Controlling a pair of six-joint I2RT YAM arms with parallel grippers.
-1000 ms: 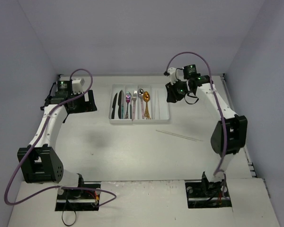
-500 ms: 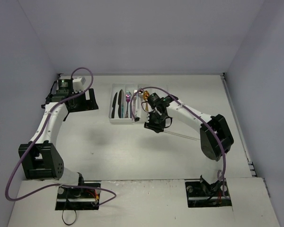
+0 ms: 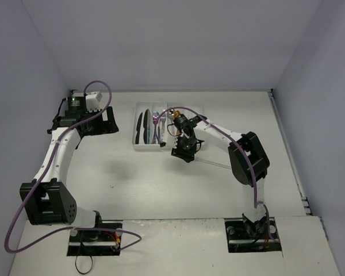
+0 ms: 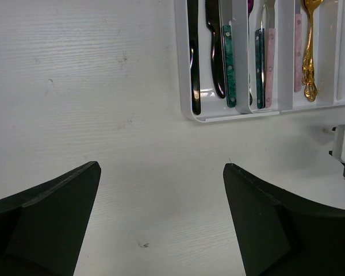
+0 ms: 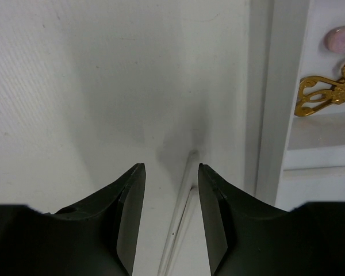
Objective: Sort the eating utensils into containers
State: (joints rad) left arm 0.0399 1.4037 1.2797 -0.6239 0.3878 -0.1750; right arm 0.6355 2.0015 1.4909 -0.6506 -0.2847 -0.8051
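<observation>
Here, the right claw (image 5: 170, 172) straddles the chopsticks (image 5: 180, 208) beside the tray (image 5: 271, 103).

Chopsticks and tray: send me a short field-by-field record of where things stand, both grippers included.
white tray: on the table, several utensils lying lengthwise in its compartments
chopsticks: pale pair flat on the table just outside the tray wall, not yet sorted
right gripper: low over the table, jaws apart, astride the end of the chopsticks, not pinching them
left gripper: wide open, empty, over bare table beside the tray
left to do: chopsticks into the tray
</observation>
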